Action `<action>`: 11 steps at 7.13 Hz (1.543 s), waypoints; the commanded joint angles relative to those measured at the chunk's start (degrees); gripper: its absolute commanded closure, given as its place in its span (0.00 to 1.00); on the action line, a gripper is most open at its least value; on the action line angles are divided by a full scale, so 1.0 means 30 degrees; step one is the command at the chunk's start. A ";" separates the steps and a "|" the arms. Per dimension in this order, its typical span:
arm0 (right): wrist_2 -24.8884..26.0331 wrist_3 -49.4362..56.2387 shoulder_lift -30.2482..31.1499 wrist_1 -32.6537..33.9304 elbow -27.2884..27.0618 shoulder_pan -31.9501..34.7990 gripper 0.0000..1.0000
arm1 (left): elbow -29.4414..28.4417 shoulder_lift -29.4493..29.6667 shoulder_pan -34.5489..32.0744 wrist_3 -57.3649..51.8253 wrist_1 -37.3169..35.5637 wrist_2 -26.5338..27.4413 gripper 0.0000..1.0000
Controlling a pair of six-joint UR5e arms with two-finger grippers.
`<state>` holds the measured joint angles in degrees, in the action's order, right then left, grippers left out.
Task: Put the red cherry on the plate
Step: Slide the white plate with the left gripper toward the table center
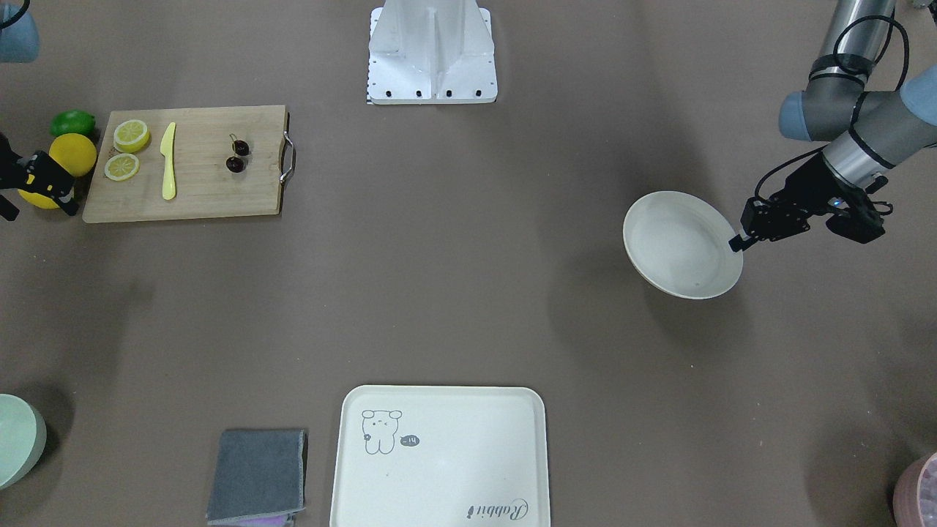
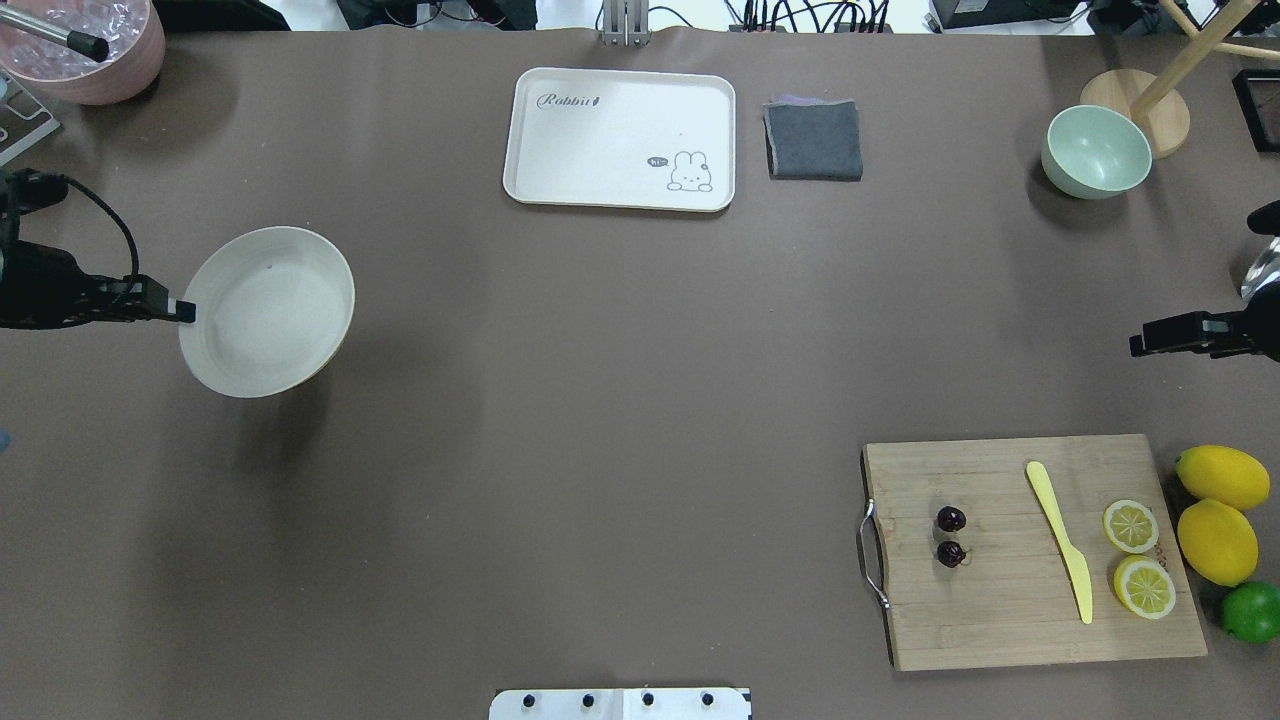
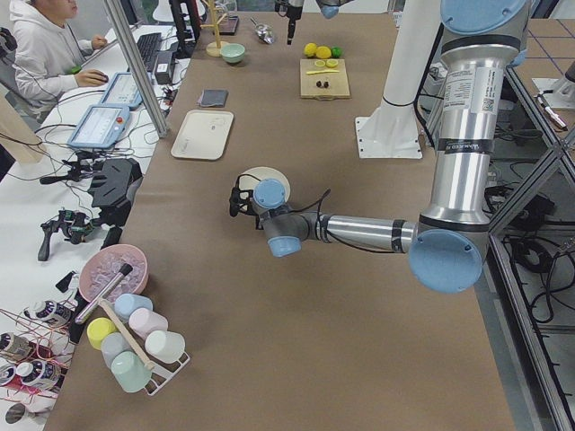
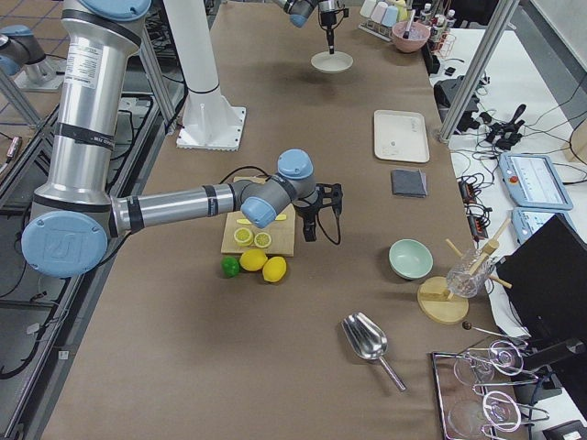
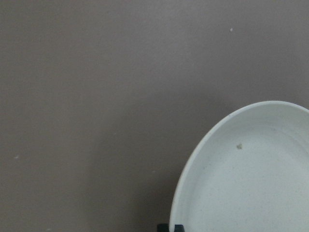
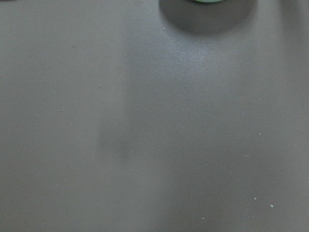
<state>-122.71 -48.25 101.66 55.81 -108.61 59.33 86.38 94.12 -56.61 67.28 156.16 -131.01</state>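
**Limited visibility**
- Left gripper: the body is cut off by the overhead view's left edge. In the left wrist view only a dark sliver of fingertip shows at the bottom edge, against the plate's rim. The jaws are clamped on the rim of the plate.
- Plate: it sits tilted, and its shadow falls offset on the table, so it appears raised. Whether any edge touches the table cannot be determined. A small speck shows inside it.
- Right gripper: it is partly cut off by the front view's left edge, where it covers part of a lemon. Two dark prongs show there, spaced apart, so the jaws read as apart and hold nothing. No fingertip shows in the right wrist view, which contains only table and a sliver of the green bowl.
- Cherry: the stems are barely resolvable.

**Task item location**
- The cherry lies on the board, near the handle end, well apart from the plate.

**Surroundings**
- On the board are a yellow knife and two lemon slices.
- Beside the board are two lemons and a lime.
- At the far edge are a tray and a grey cloth.
- Nothing lies on the table between the cherry and the plate.
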 commanded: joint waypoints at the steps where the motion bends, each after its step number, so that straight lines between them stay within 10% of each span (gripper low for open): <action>1: 0.0006 0.0000 -0.0020 0.0000 -0.0036 0.0000 0.00 | 0.1115 0.1867 0.1837 0.2375 -0.1768 0.1731 1.00; 6: 0.0006 0.0000 -0.0020 0.0000 0.0023 0.0000 0.00 | 0.2294 0.7671 0.8902 0.3998 -0.9912 0.8358 1.00; 10: 0.0006 0.0000 -0.0020 0.0000 0.0023 0.0000 0.00 | 0.1647 0.8353 0.9701 0.3969 -1.0394 0.9364 1.00; 11: 0.0006 0.0000 -0.0020 0.0000 0.0023 0.0000 0.00 | 0.1677 0.8411 0.9701 0.3940 -1.0394 0.9335 0.86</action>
<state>-122.70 -48.25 101.60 55.81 -108.51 59.33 91.36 119.15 -27.61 79.17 125.00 -103.02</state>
